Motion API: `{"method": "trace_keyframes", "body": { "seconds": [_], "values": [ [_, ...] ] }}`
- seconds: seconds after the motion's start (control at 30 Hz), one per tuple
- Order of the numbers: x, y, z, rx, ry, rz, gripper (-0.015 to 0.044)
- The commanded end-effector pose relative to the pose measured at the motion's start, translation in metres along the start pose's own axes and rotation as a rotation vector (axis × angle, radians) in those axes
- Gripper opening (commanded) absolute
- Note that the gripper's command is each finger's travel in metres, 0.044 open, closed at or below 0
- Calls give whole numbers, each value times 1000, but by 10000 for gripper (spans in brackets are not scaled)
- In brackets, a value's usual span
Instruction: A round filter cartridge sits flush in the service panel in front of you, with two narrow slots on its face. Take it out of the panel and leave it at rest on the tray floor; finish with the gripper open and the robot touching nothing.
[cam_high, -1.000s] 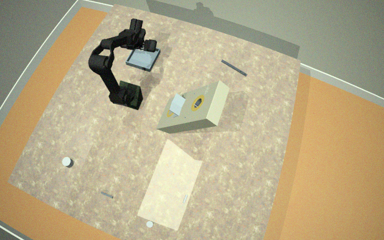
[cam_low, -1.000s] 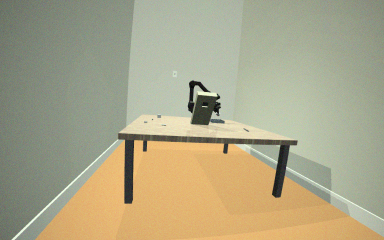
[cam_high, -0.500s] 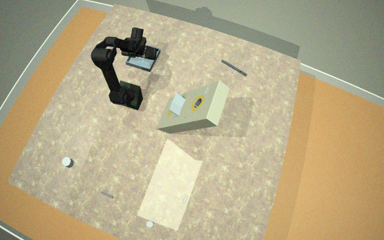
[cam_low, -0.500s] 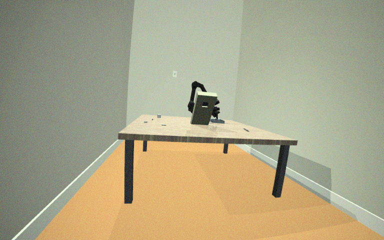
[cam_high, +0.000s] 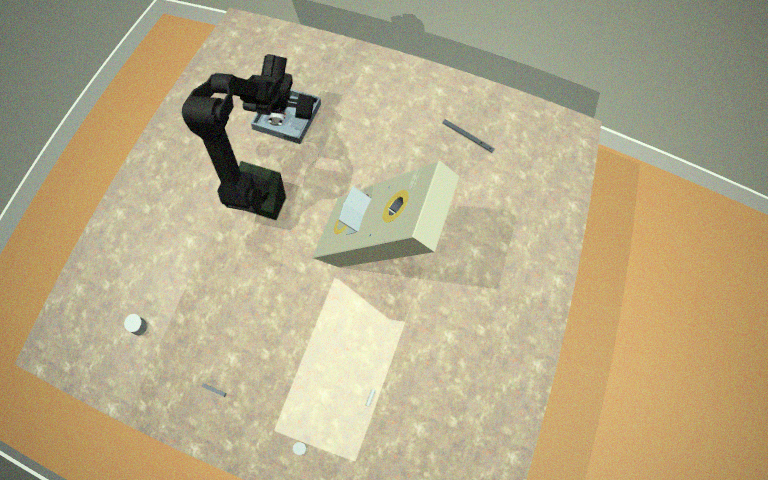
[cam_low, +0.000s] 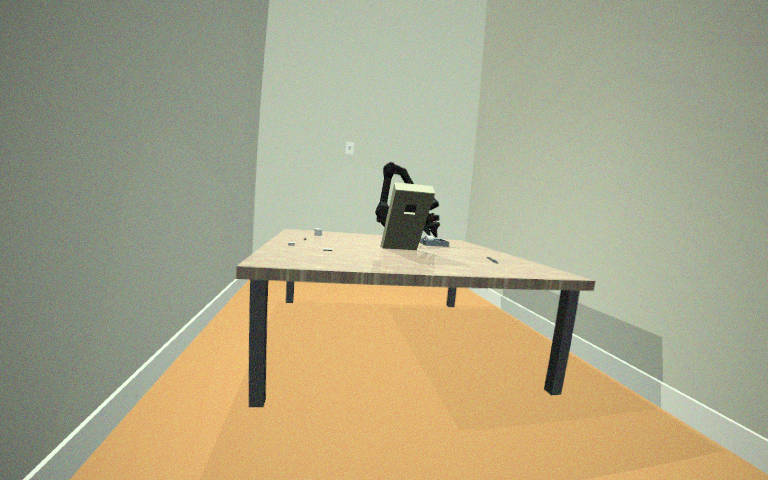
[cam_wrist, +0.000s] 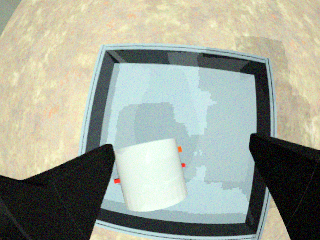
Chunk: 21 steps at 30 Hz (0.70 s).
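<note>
The white round cartridge (cam_wrist: 151, 175) (cam_high: 276, 118) lies on its side in the blue-grey tray (cam_wrist: 272, 107) (cam_high: 276, 134) (cam_low: 440, 243), toward the left and near side in the wrist view. Small red and orange tabs stick out from its sides, and its slotted face is not visible there. My gripper (cam_wrist: 183, 147) (cam_low: 433, 229) is open over the tray, its fingers spread far wider than the cartridge. The left fingertip appears right beside the cartridge; whether they touch I cannot tell. The service panel (cam_high: 434, 209) (cam_low: 400, 233) shows an empty opening inside a yellow ring (cam_high: 403, 195).
A pale hinged flap (cam_high: 355, 210) stands out from the panel's face. A dark bar (cam_high: 468, 135) lies beyond the panel. A cream sheet (cam_high: 339, 362), a white cylinder (cam_high: 133, 323) and a small grey rod (cam_high: 214, 390) are on the other side of the table.
</note>
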<state>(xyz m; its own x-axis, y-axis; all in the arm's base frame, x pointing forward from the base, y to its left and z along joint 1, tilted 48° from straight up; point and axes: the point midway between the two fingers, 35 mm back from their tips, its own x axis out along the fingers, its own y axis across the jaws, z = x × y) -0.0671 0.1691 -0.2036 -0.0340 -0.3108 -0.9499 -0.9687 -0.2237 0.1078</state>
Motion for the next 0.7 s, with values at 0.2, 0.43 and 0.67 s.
{"method": "trace_keyframes", "body": {
  "seconds": [0.2,0.43,0.67],
  "values": [
    [-61,0,35,0,-1,-1,440],
    [-50,1,32,4,-11,3,440],
    [-50,1,32,4,-11,3,440]
  ]
}}
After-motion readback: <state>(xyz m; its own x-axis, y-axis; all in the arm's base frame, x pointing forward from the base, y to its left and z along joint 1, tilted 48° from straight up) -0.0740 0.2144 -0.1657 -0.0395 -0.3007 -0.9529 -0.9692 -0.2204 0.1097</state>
